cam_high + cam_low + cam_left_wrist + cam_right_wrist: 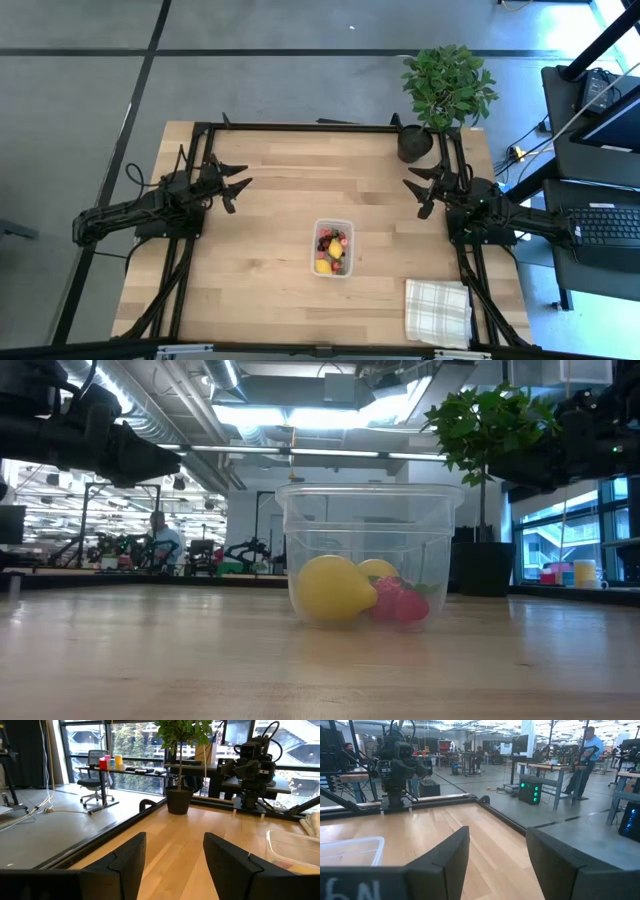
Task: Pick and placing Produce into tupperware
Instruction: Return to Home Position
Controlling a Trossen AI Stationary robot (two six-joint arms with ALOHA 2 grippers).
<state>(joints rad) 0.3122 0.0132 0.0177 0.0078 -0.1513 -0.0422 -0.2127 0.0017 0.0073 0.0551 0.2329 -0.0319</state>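
Note:
The clear tupperware (333,248) stands on its base at the middle of the table, toward the near edge. Inside it lie the produce pieces (332,250): in the low view a yellow lemon-like piece (335,589), a second yellow one behind it (378,569) and red berries (400,601) rest on the tub's floor. My left gripper (238,187) hovers open over the table's left part, well away from the tub. My right gripper (415,193) hovers open over the right part. The wrist views show each pair of fingers apart with bare wood between them; the tub's rim (295,846) (350,849) shows to one side.
A black plant pot (415,143) with a green plant stands at the table's far right corner. A white checked cloth (438,311) lies at the near right corner. Bare wood (270,200) spreads around the tub. People show in the room behind.

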